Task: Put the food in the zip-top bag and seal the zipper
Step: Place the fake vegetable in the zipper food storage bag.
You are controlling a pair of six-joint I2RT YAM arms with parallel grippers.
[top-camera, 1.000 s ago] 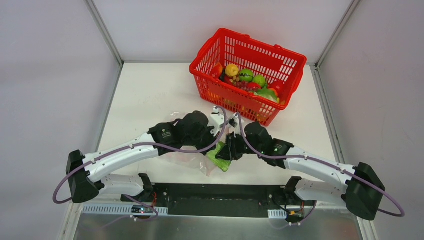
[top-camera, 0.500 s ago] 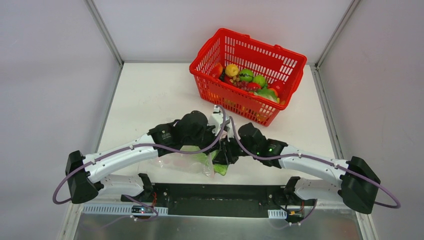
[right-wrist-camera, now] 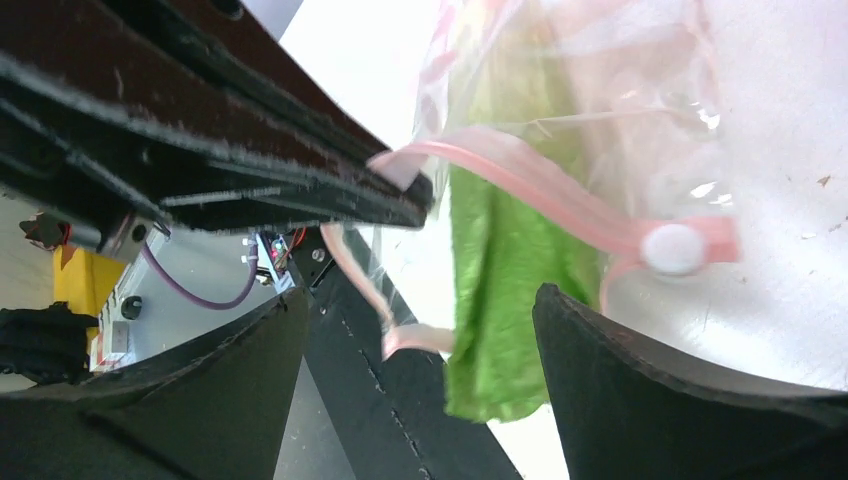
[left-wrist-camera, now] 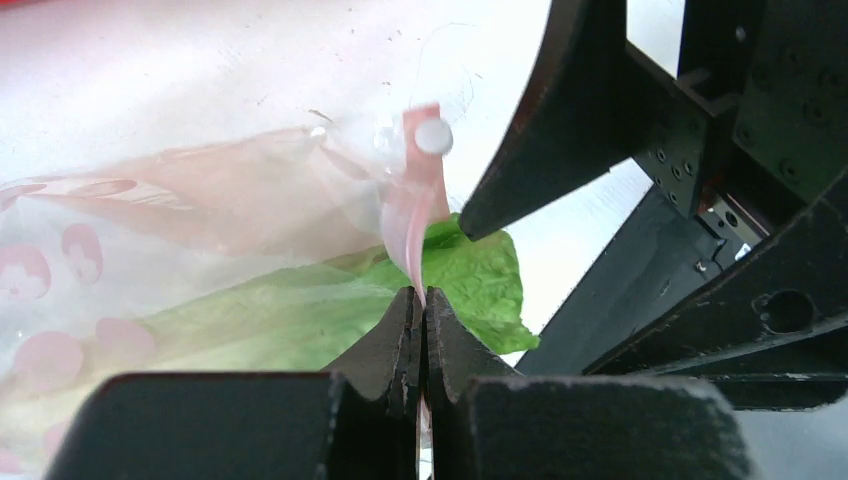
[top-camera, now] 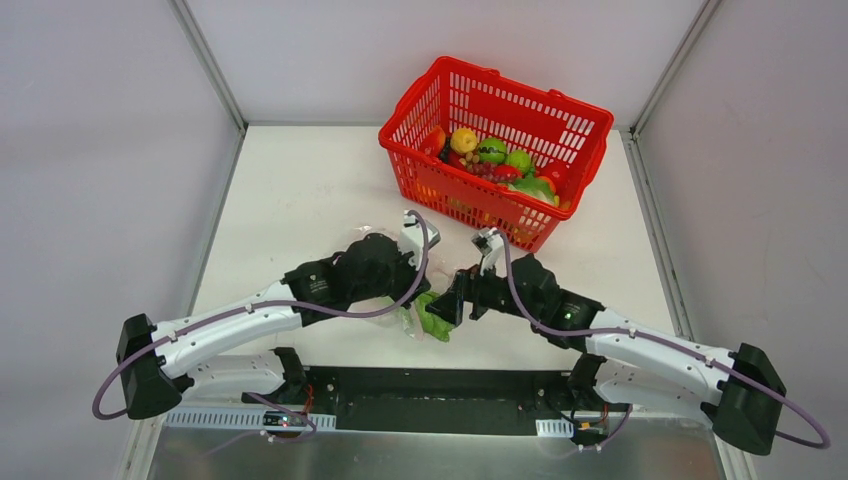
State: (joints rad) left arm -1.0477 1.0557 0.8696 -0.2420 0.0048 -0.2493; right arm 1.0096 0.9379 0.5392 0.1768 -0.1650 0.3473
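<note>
The clear zip-top bag [left-wrist-camera: 150, 220] with faint pink spots lies at the table's near edge between the arms. My left gripper [left-wrist-camera: 420, 300] is shut on its pink zipper [left-wrist-camera: 415, 215] strip, holding the mouth up. The green leafy cabbage [left-wrist-camera: 470, 280] sits in the bag's mouth, its leaf end sticking out [right-wrist-camera: 500, 260]. My right gripper [right-wrist-camera: 422, 295] is open just off that leaf end, with the leaf between its spread fingers [right-wrist-camera: 680, 380] and untouched. From above, the left gripper [top-camera: 408, 300] and the right gripper [top-camera: 447, 300] face each other across the cabbage [top-camera: 432, 318].
A red plastic basket [top-camera: 520, 95] stands at the back right, holding a yellow fruit [top-camera: 463, 140], green fruits [top-camera: 491, 150], a red fruit [top-camera: 553, 172] and other toy produce. The black base plate [top-camera: 430, 395] runs along the near edge, right by the bag.
The right gripper has opened, let go of the cabbage and risen a little. The left arm has shifted a little left and nearer, still pinching the zipper strip.
</note>
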